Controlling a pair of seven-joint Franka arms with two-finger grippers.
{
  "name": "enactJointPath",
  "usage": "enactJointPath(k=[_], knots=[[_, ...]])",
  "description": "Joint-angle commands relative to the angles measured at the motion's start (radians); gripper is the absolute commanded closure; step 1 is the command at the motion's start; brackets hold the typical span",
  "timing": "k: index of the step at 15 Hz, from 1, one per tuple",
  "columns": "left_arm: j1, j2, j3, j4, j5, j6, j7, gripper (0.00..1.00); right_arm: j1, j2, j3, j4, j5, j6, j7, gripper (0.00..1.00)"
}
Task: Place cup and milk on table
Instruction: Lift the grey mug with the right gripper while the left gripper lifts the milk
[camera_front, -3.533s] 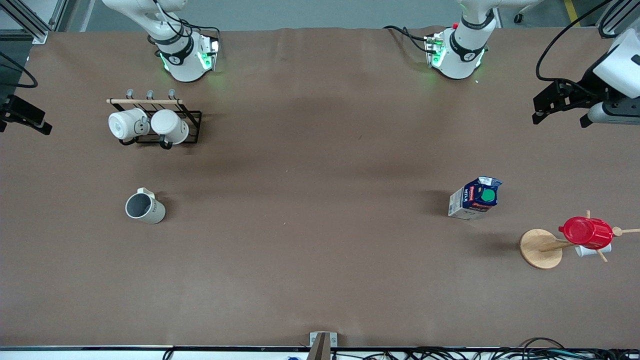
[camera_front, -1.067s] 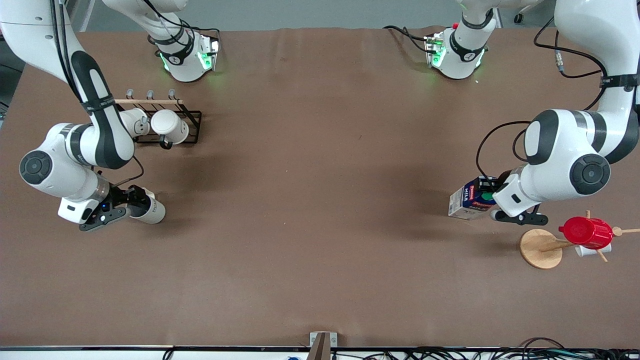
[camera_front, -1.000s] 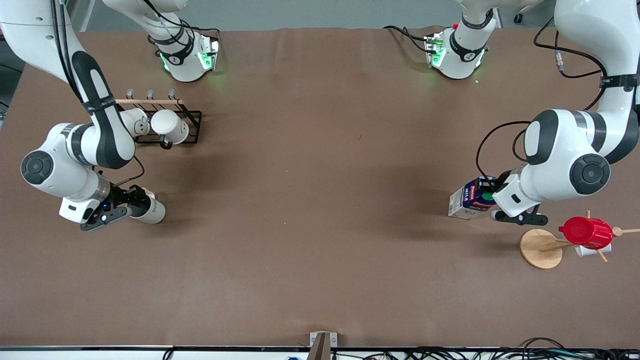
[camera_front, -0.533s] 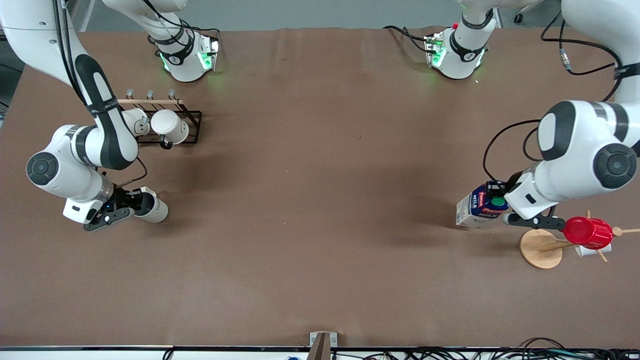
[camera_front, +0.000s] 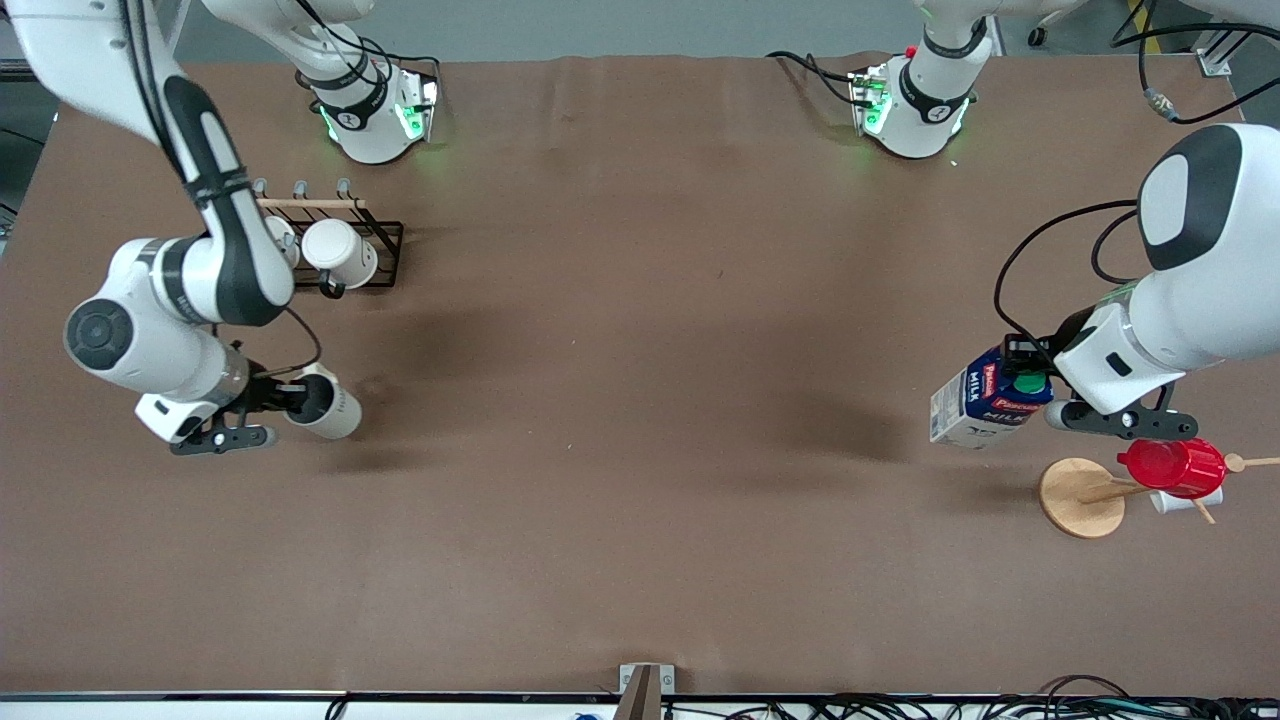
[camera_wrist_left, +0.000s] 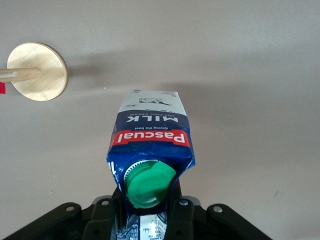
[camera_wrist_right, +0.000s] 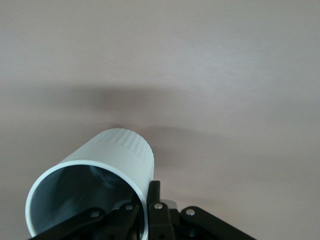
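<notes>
- The cream-white ceramic cup with the dark grey inside (camera_front: 325, 402) is pinched by its rim in the right gripper (camera_front: 262, 405) – one finger inside the mouth, one outside, as the right wrist view shows (camera_wrist_right: 100, 190). It hangs tilted over the brown matte table (camera_front: 640, 400) at the right arm's end, with its shadow apart from it on the cover, so I judge it lifted clear.
- The small dark blue milk carton with the round green cap (camera_front: 985, 405) is clamped at its gabled top by the left gripper (camera_front: 1035, 375); in the left wrist view the fingers close narrowly on either side of the carton's top below the cap (camera_wrist_left: 150, 186). It is over the table at the left arm's end, tilted, and seems raised off the surface.
- Progress, as a judgement: both things are grasped and off the table – neither is set down yet. What is left is carrying each to its spot, lowering it upright and letting go.
- Near the milk, closer to the front camera, stands a round wooden stand (camera_front: 1082, 497) with a red cup (camera_front: 1172, 465) on a peg.
- Farther from the front camera than the cup, a black wire rack (camera_front: 340, 250) holds white mugs (camera_front: 340, 252).
</notes>
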Motion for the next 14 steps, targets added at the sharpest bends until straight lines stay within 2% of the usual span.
enactJointPath(k=[1, 3, 4, 7, 10, 14], knots=[[-0.004, 0.005, -0.018, 0.021, 0.003, -0.042, -0.046, 0.77, 0.04, -0.04, 0.12, 0.012, 0.001, -0.03, 0.301, 1.0], [-0.002, 0.005, -0.029, 0.021, 0.003, -0.046, -0.06, 0.77, 0.064, -0.035, 0.206, 0.052, -0.002, -0.033, 0.475, 1.0], [-0.004, 0.005, -0.029, 0.021, 0.003, -0.046, -0.06, 0.76, 0.098, -0.015, 0.22, 0.082, -0.002, -0.032, 0.547, 1.0], [-0.007, 0.009, -0.029, 0.024, 0.003, -0.045, -0.06, 0.76, 0.228, 0.106, 0.22, 0.22, -0.014, -0.032, 0.754, 1.0], [-0.017, 0.026, -0.029, 0.042, 0.003, -0.04, -0.067, 0.76, 0.327, 0.23, 0.219, 0.346, -0.025, -0.027, 0.865, 1.0], [-0.048, 0.031, -0.029, 0.044, 0.003, -0.037, -0.136, 0.76, 0.382, 0.327, 0.22, 0.426, -0.126, -0.024, 0.985, 1.0]])
